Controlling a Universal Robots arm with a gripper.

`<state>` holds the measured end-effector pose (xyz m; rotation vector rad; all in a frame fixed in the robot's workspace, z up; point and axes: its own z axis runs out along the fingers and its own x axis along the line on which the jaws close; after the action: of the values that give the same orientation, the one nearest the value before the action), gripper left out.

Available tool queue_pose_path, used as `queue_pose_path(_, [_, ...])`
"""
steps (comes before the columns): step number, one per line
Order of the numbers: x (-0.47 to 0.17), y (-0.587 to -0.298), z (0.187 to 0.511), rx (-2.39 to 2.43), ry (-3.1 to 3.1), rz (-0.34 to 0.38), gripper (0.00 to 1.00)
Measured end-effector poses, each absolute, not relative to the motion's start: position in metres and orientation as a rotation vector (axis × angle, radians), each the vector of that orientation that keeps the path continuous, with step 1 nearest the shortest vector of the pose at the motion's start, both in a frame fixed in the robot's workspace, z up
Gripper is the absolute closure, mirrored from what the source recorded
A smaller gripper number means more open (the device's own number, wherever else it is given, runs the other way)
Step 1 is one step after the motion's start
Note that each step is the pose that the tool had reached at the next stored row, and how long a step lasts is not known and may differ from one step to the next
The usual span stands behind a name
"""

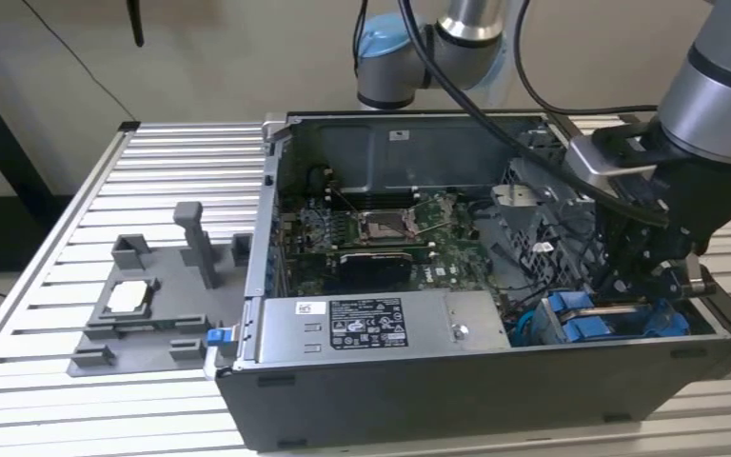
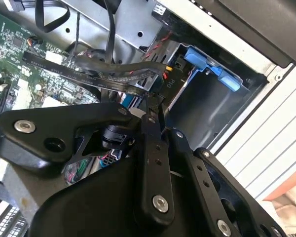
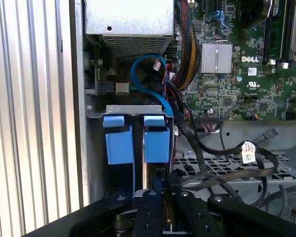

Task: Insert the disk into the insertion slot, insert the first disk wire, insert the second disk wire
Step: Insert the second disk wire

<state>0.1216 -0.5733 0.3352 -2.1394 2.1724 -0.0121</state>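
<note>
1. Progress looked to be past the first step: the disk, showing mainly as its blue carrier, stood on edge just beyond the tips of the fingers, seated in the insertion slot in the first wrist view.
2. In the exterior view the gripper hung low inside the open computer case, right beside the disk's blue carrier, at the corner toward that view's right.
3. The fingers were drawn close together with almost no gap. In the second wrist view their tips met a dark wire that ran off to one side of them, and they seemed to pinch it, though the contact itself was partly hidden.
4. A blue wire looped down toward the top of the carrier, ahead of the fingers. Whether its plug was seated could not be told.
5. Judged from this, the disk step was done and the wiring was in hand. No plug could be seen fully pushed home, so both wire steps probably remained open.
6. A grey fixture lay on the surface well apart from the fingers, outside the case.
</note>
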Motion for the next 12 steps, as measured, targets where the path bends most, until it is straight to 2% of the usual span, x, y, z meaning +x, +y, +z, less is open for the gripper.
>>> queue_pose_path(1, [0.122,-0.574,0.335,-2.136,2.176,-0.012,0.76])
queue_pose_path(3, [0.122,-0.574,0.335,-2.130,2.182,-0.011,0.76])
queue_pose_path(4, [0.122,-0.574,0.335,-2.129,2.184,-0.011,0.69])
queue_pose_path(12, [0.122,-0.575,0.351,-2.123,2.191,-0.009,0.69])
